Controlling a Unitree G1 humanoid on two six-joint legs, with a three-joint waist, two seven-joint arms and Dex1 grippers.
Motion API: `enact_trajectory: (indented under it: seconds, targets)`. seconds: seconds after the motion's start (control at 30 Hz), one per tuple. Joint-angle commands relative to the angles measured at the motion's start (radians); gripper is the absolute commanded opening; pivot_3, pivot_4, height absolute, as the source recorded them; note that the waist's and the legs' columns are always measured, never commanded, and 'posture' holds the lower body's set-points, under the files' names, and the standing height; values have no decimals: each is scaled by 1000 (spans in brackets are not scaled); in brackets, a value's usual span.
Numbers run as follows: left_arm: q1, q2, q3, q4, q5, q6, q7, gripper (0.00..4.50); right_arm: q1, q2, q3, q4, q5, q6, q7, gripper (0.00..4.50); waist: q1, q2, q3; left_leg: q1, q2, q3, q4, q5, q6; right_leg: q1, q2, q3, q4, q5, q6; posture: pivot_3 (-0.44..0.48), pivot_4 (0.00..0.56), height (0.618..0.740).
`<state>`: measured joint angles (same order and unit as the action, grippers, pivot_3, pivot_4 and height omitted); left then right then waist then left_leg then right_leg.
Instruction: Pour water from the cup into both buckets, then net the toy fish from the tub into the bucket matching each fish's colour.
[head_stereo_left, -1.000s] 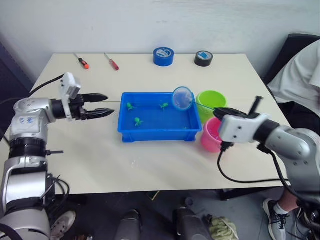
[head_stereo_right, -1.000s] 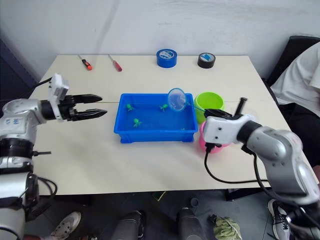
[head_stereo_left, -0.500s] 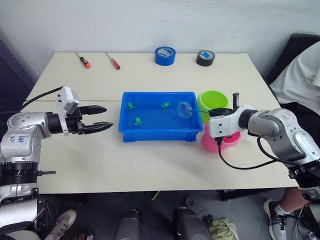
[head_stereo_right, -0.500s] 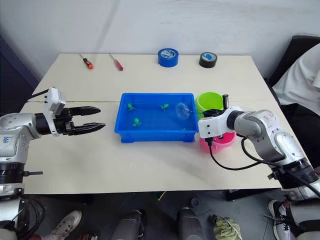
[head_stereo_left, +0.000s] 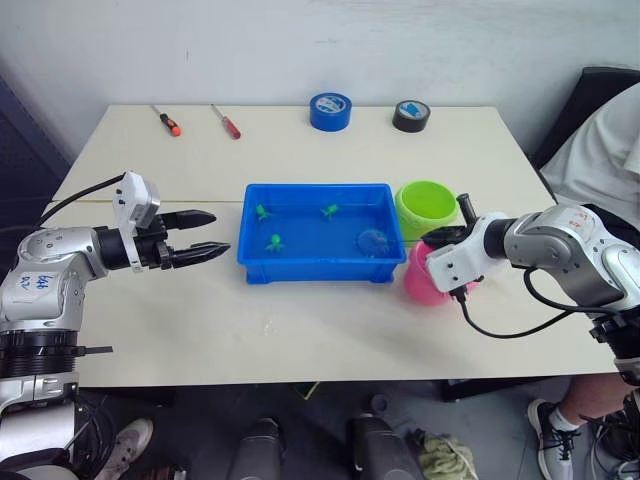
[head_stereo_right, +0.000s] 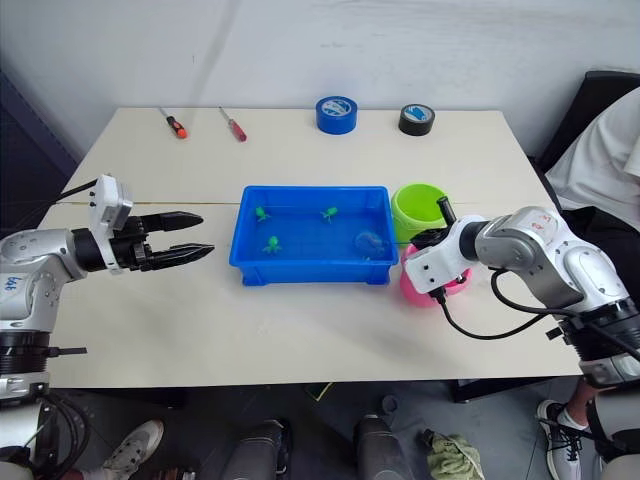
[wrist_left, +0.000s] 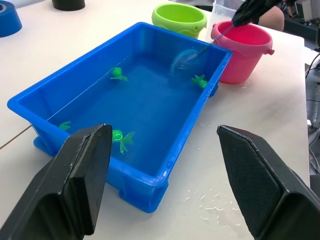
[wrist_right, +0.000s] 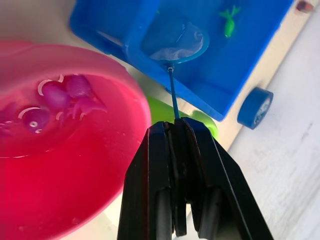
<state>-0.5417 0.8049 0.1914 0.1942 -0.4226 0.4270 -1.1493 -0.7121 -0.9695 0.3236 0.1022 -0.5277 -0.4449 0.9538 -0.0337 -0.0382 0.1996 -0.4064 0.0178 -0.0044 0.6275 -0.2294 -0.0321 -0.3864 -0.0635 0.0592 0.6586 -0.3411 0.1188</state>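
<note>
From the head camera I've got the blue tub (head_stereo_left: 315, 232) mid-table, with the green bucket (head_stereo_left: 424, 203) and pink bucket (head_stereo_left: 428, 275) just beside its right end so drops stay short. My right gripper (head_stereo_left: 447, 238) sits over the pink bucket; the left gripper (head_stereo_left: 205, 234), near the tub's left end, is idle with fingers spread.

Left wrist cam: the net (wrist_left: 186, 60) is dipped in the tub's water near a green fish (wrist_left: 200, 80), probably my next scoop.

Right wrist cam: fingers clamped on the net's handle, and pink fish (wrist_right: 65, 96) are already in the pink bucket.
</note>
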Motion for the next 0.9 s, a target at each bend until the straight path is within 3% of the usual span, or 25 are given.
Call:
enact_trajectory:
  seconds: [0.03,0.3,0.47,0.6,0.9]
  targets:
    - [2,13,32,-51,-29,3,9,3686,-17,-14,6,-15,53,-10,87,0,0,0,0,0,0,0,0,0,0,0,0,0,0,0,0,0,150,734]
    - [12,14,38,-71,-43,11,32,3686,-49,107,36,-43,206,116,244,0,-13,0,0,1,2,-1,0,0,0,0,1,0,1,0,0,0,150,734]
    - [30,19,49,-87,-52,18,42,3686,-73,217,4,-86,302,403,294,0,-18,0,0,0,2,-6,0,-1,-1,0,1,0,1,0,0,0,150,734]
    - [45,22,58,-103,-56,26,48,3686,-118,285,-43,-111,397,740,322,0,-19,0,0,0,2,-6,0,-1,-1,-1,0,0,1,0,0,0,150,734]
    - [37,30,54,-94,-58,27,45,3686,-184,291,-56,-122,511,1196,336,0,-17,0,0,-2,2,-6,-2,-1,-2,-4,-6,-1,0,-1,-2,0,150,734]
